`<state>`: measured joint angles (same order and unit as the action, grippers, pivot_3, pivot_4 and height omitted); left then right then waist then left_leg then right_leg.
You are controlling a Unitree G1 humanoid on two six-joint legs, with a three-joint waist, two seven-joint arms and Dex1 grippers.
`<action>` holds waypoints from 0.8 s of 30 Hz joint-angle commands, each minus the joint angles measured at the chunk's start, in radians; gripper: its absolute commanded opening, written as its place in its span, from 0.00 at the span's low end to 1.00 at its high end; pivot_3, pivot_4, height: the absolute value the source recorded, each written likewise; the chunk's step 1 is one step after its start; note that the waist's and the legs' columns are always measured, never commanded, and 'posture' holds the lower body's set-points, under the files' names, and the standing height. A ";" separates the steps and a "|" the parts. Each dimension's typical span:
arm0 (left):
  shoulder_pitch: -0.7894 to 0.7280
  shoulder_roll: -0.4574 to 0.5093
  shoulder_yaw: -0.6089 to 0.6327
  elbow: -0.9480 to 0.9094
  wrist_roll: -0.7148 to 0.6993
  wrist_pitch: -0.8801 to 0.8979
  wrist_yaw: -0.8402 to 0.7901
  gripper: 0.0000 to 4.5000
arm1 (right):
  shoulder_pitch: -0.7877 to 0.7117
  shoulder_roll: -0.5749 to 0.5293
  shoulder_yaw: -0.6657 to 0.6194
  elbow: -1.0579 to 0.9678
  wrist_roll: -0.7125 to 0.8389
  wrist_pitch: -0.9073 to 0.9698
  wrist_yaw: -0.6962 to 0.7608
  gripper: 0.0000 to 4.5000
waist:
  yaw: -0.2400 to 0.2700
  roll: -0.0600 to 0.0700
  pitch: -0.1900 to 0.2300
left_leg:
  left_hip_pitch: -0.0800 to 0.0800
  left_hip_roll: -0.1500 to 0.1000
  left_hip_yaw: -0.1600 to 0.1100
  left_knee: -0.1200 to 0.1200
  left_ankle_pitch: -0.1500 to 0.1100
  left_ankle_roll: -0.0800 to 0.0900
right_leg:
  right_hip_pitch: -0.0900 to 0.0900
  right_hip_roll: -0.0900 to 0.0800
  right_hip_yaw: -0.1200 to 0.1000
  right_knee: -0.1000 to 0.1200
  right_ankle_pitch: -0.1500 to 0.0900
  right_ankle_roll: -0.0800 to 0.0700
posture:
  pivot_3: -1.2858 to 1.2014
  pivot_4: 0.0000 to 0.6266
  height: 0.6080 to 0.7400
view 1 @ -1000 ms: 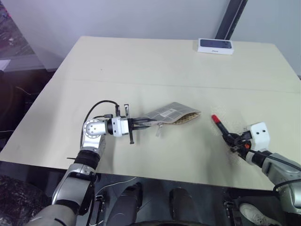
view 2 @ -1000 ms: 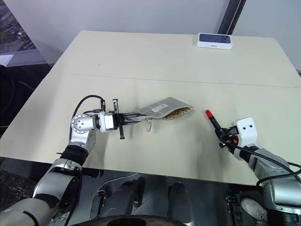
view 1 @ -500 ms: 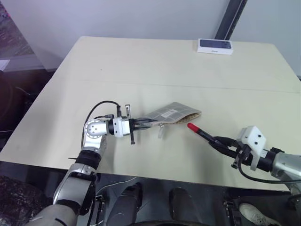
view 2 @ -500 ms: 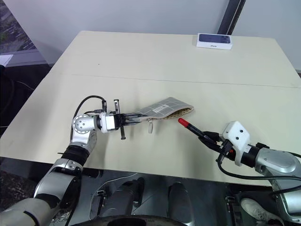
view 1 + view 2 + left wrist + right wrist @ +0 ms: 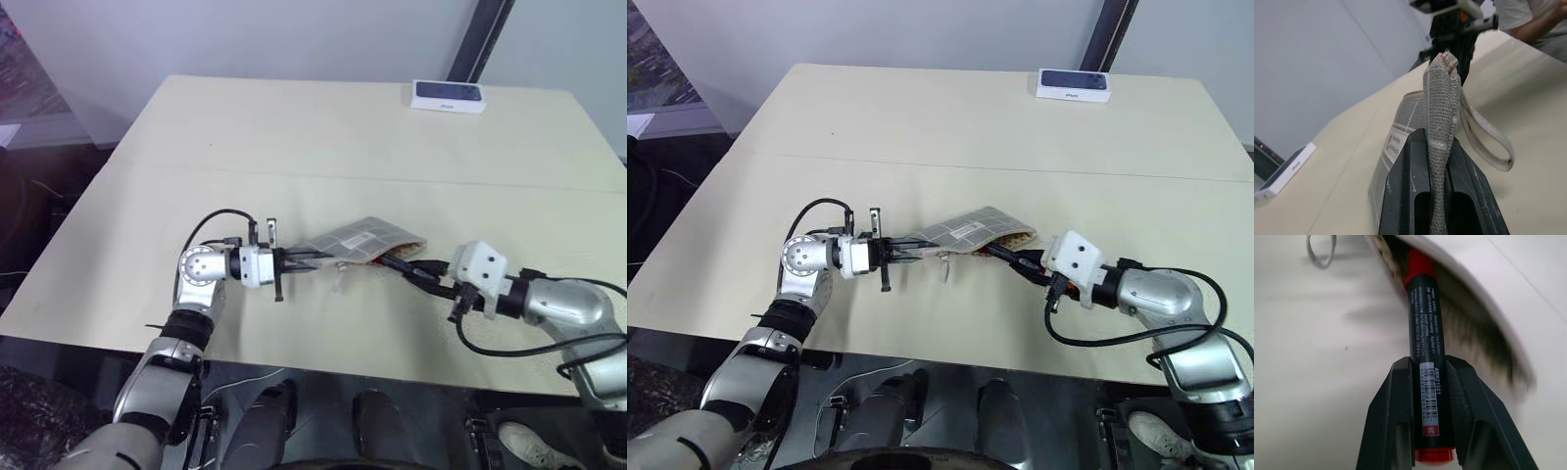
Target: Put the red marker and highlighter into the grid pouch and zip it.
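Pale beige table (image 5: 323, 137) spreads under both arms, with a phone box (image 5: 449, 95) near its far edge by a dark post. Near the front edge, the left gripper (image 5: 302, 259) points sideways toward the right arm, and its jaws are clamped tight on one end of the grid pouch (image 5: 364, 239); in the left wrist view the grey fabric (image 5: 1442, 110) stands pinched between the two black fingers (image 5: 1405, 191), a loop strap (image 5: 1488, 142) hanging off beside it. The pouch's other end is open and faces the right gripper (image 5: 423, 273). That gripper's jaws are closed narrowly around the red marker (image 5: 1424, 352), gripping its black barrel near the tail, with the red end cap showing between the fingers. The marker's red front tip has entered the pouch mouth (image 5: 1400, 264), touching the inner lining, while most of the barrel remains outside.
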<state>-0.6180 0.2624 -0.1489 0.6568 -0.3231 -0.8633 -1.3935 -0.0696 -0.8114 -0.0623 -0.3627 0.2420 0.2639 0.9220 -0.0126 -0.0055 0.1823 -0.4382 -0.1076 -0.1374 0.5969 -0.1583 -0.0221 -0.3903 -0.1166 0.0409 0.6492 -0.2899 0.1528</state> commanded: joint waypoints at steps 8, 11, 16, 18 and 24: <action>-0.026 -0.045 -0.001 -0.102 -0.081 0.108 -0.019 0.00 | -0.149 0.017 0.149 0.053 -0.081 -0.176 0.082 0.09 | 0.000 0.000 0.000 | 0.000 0.000 0.000 0.000 0.000 0.000 | 0.000 0.000 0.000 0.000 0.000 0.000 | 0.52 0.24 1.00; -0.028 -0.048 0.005 -0.106 -0.080 0.117 -0.024 0.00 | -0.170 0.034 0.161 0.064 -0.081 -0.201 0.080 0.09 | 0.000 0.000 0.000 | 0.000 0.000 0.000 0.000 0.000 0.000 | 0.000 0.000 0.000 0.000 0.000 0.000 | 0.52 0.24 1.00; -0.020 -0.043 0.015 -0.089 -0.078 0.111 -0.036 0.00 | -0.172 0.046 0.160 0.079 -0.084 -0.198 0.075 0.09 | 0.000 0.000 0.000 | 0.000 0.000 0.000 0.000 0.000 0.000 | -0.001 0.000 0.000 0.000 0.000 0.000 | 0.52 0.24 1.00; -0.016 -0.041 0.015 -0.087 -0.074 0.109 -0.036 0.00 | -0.168 0.041 0.150 0.083 -0.086 -0.190 0.070 0.32 | 0.000 0.000 0.000 | 0.000 0.000 0.000 0.000 0.000 0.000 | -0.001 0.000 0.000 0.000 0.000 0.000 | 0.52 0.24 1.00; -0.005 -0.025 0.016 -0.065 -0.043 0.085 -0.023 0.00 | -0.111 0.000 0.026 0.027 -0.030 -0.120 0.044 0.97 | 0.002 0.000 0.000 | 0.000 0.000 0.000 0.000 0.000 0.000 | -0.001 0.000 0.000 0.000 0.000 0.000 | 0.52 0.24 1.00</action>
<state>-0.6230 0.2250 -0.1536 0.5916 -0.3663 -0.7577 -1.4328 -0.2013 -0.7867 0.0312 -0.2976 0.1785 0.1135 0.9714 -0.0110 -0.0056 0.1824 -0.4383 -0.1078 -0.1376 0.5967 -0.1583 -0.0221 -0.3907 -0.1166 0.0410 0.6493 -0.2898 0.1530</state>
